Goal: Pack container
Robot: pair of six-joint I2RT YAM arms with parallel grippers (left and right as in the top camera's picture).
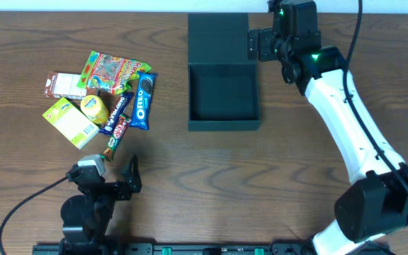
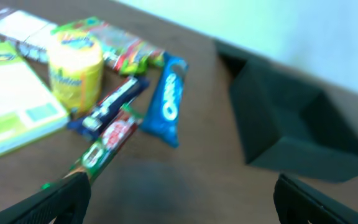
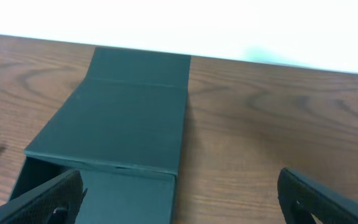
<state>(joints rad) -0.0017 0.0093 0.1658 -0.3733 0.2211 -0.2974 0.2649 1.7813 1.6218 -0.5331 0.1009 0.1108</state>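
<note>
The dark teal container stands open at the table's far middle, empty, with its flap lid lying flat behind it. It also shows in the left wrist view and the right wrist view. The snacks lie in a cluster at the left: a blue Oreo pack, a yellow cup, a green box, a gummy bag, a dark bar and a red-green bar. My left gripper is open and empty near the front edge. My right gripper is open and empty beside the lid's right edge.
A brown-and-white packet lies at the cluster's far left. The wooden table runs to a white wall at the back. My right arm stretches along the right side.
</note>
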